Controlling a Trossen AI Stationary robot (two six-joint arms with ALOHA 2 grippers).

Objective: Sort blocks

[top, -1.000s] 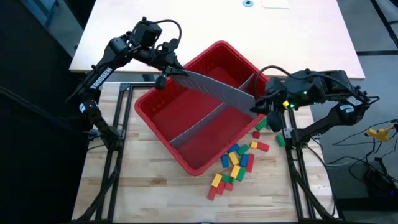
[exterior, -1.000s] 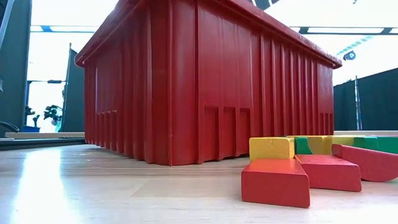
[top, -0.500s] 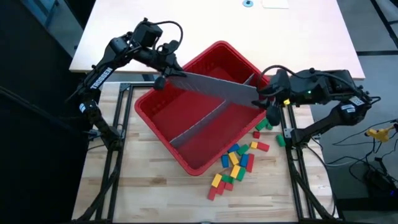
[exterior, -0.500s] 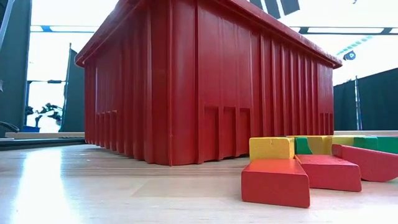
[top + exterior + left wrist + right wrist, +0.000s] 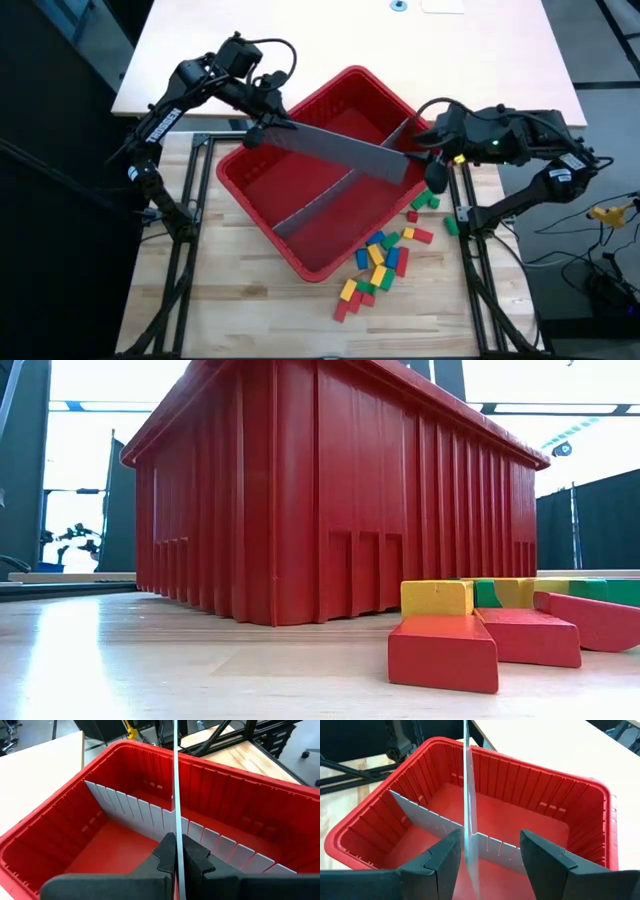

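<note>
A long grey slotted panel [image 5: 335, 150] hangs slantwise over the big red bin [image 5: 235, 180]. My left gripper [image 5: 258, 130] is shut on its left end. My right gripper [image 5: 428, 165] is open at the panel's right end. In the right wrist view the panel [image 5: 468, 785] stands edge-on between the fingers, close beside one finger [image 5: 447, 855]. A second grey panel [image 5: 320, 200] stands inside the bin as a divider. The blocks [image 5: 378, 260], in red, green, blue and yellow, lie in a loose heap on the table at the bin's near right side. My left gripper pinches the panel's end edge [image 5: 175, 837] between its two fingers, one on each face. The panel [image 5: 175, 780] runs straight away from the fingers, standing on edge above the bin's inside. Whether my right gripper touches the panel, I cannot tell.
In the low view the bin [image 5: 330, 490] fills the middle, with red and yellow blocks [image 5: 440, 650] in front of it at the right. A pale tabletop [image 5: 350, 40] lies beyond the bin. Black frame rails [image 5: 185, 250] run along both sides of the wooden table.
The held panel has come down a little toward the bin, mostly at its left end, and shows less of its face from above. My right gripper has shifted slightly toward the table's far edge.
</note>
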